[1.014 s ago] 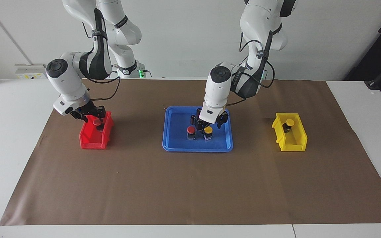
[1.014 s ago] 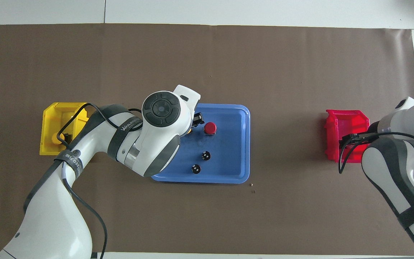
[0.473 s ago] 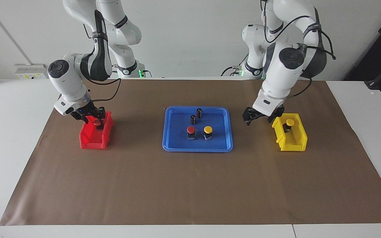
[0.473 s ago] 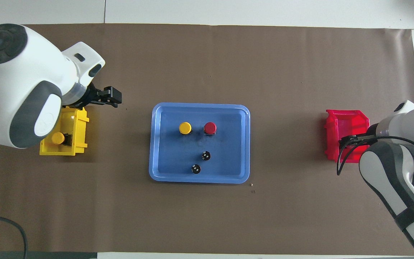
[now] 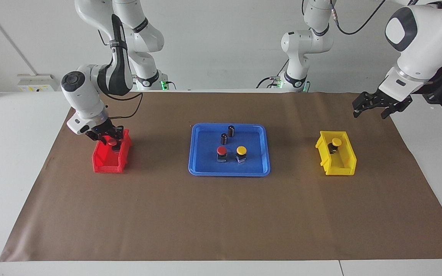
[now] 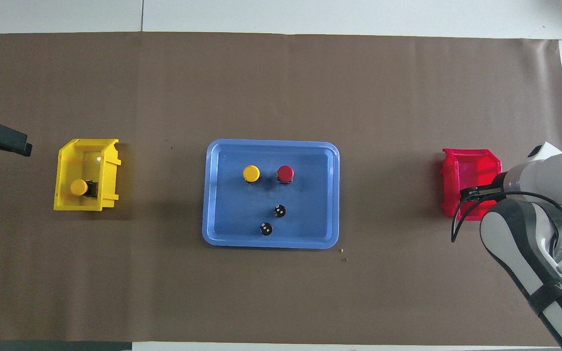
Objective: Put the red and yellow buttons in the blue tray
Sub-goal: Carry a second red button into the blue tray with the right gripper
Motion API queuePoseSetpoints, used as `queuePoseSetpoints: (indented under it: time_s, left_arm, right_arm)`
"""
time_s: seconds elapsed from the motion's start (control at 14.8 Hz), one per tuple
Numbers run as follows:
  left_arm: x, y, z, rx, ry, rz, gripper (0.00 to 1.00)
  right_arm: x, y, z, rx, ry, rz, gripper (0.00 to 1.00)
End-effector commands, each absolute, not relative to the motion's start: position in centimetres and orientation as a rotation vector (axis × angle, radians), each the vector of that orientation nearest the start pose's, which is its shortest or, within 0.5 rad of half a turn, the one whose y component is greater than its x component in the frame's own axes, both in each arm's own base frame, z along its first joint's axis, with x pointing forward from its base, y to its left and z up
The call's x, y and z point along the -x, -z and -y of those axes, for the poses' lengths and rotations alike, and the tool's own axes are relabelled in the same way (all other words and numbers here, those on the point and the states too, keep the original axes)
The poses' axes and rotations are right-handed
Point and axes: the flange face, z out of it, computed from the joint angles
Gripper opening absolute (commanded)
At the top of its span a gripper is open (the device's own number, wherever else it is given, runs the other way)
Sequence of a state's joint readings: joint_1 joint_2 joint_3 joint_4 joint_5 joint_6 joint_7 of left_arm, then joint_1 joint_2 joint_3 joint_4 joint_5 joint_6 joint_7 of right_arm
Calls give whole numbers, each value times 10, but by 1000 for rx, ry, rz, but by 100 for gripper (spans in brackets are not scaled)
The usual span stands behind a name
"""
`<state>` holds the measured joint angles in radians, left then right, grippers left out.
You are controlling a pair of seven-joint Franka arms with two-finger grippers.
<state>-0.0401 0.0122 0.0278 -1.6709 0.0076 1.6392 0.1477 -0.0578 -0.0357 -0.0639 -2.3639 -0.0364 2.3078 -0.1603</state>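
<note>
1. Brown mat covered most of the table.
2. Blue tray sat mid-mat: shallow, bright blue, rounded corners, raised rim.
3. Yellow bin sat toward my left arm's end and red bin toward my right arm's end, both well apart from the tray.
4. My left gripper hung raised over the mat edge, near the yellow bin; fingers spread open, holding nothing.
5. My right gripper was down in the red bin at a red button. The fingers were a little over half open; can't tell whether they gripped it.
6. In the tray, a red-capped button and a yellow-capped button stood upright side by side: domed caps on black square bases.
7. Another yellow button lay in the yellow bin.
8. Two dark cylinders stood in the tray, nearer the robots than the buttons.
</note>
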Motion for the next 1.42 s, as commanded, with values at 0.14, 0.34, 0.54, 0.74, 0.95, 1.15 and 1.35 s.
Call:
queuePoseSetpoints:
  time_s: [0.14, 0.34, 0.54, 0.74, 0.95, 1.15, 1.35]
  left_arm:
    - [-534, -493, 2, 3129, 55, -217, 82]
    - [-543, -456, -1, 3132, 7, -196, 70]
    - [-531, -413, 4, 3136, 19, -115, 70]
    - [-525, -396, 6, 3135, 24, -122, 70]
    - [-520, -381, 4, 3136, -10, -115, 70]
    - [-510, -368, 2, 3137, -43, -115, 70]
    - [-508, -359, 1, 3137, -19, -111, 70]
  right_arm:
    - [-492, -353, 60, 3152, 14, 132, 16]
    - [-518, -395, 66, 3154, -92, 141, 16]
    - [-539, -453, 60, 3159, -158, 163, 16]
    - [-566, -486, 1, 3173, -152, 172, 16]
    - [-577, -488, -116, 3167, -14, -55, 13]
    - [-590, -453, -242, 3157, 18, -215, 13]
    - [-576, -405, -297, 3178, 7, -150, 13]
